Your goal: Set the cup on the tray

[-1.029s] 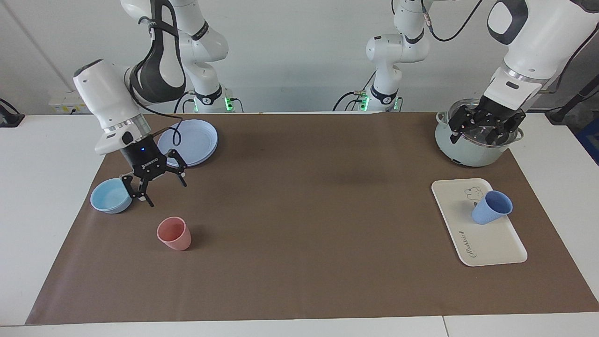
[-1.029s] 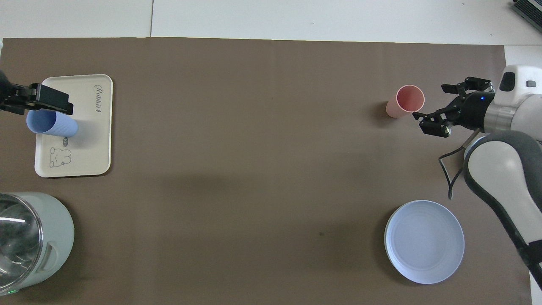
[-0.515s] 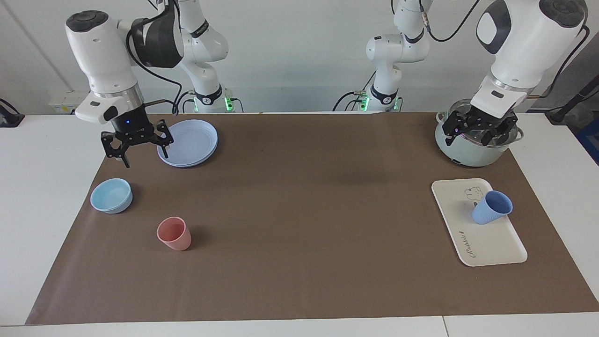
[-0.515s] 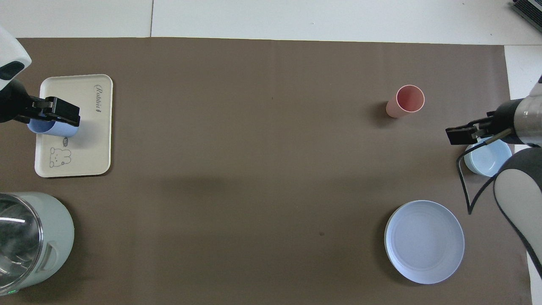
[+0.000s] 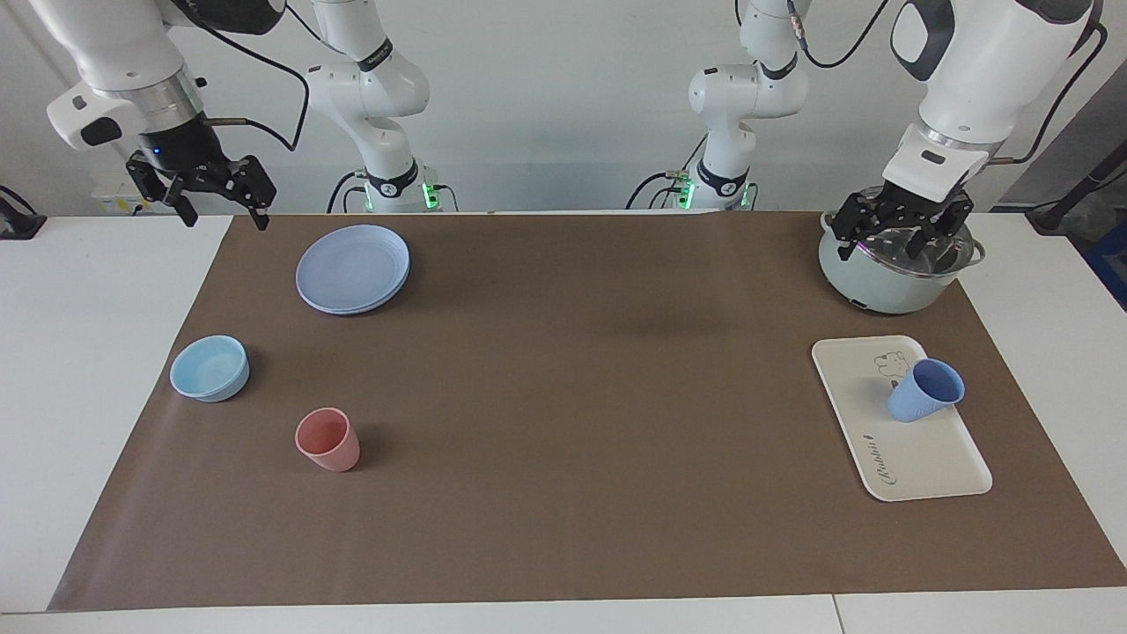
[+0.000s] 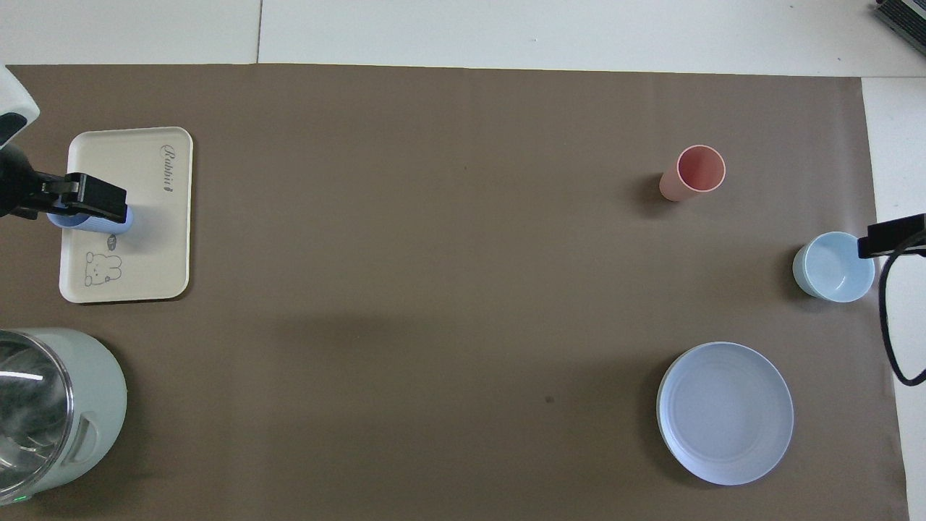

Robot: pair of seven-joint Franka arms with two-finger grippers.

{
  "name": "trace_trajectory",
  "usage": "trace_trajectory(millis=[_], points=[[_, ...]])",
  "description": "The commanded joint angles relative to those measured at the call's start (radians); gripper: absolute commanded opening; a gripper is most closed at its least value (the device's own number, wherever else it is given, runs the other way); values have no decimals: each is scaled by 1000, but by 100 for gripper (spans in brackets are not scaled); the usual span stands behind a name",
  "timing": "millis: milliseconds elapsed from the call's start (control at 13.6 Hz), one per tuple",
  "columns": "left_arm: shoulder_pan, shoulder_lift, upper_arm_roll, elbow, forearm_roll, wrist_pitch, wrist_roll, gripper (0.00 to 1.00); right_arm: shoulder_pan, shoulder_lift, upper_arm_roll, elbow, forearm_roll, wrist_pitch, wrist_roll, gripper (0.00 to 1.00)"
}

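Note:
The periwinkle-blue cup (image 5: 924, 390) stands on the cream-white tray (image 5: 916, 453) beside the bear drawing, toward the left arm's end of the table. Nothing holds it. My left gripper (image 5: 905, 238) hangs open and empty well above the tray. In the overhead view one of its fingers (image 6: 90, 199) covers most of the cup (image 6: 87, 224) on the tray (image 6: 155, 239). My right gripper (image 5: 224, 210) is open, empty and raised high near the light-blue bowl at the right arm's end. Only a fingertip (image 6: 893, 235) of it shows in the overhead view.
A pale green pot (image 5: 894, 280) (image 6: 43, 412) stands nearer to the robots than the tray. At the right arm's end are a round blue plate (image 5: 353, 267) (image 6: 725, 412), a light-blue bowl (image 5: 209, 367) (image 6: 833, 266) and a pink cup (image 5: 327, 438) (image 6: 693, 172).
My right gripper has risen from beside the light-blue bowl and moved outward toward the mat's edge. The left gripper has shifted slightly over the tray. The cup has not moved.

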Motion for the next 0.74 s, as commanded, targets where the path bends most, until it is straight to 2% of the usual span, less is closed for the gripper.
trace_trajectory(millis=[0, 221, 662], points=[[2, -40, 4, -31, 11, -19, -8, 100, -7, 12, 11, 3, 2, -14, 22, 100], [2, -57, 11, -39, 9, -84, -5, 100, -4, 5, 17, -5, -1, -34, -3, 100], [10, -94, 13, -101, -18, -56, -8, 100, -4, 17, 44, 17, 36, -36, 56, 100]])
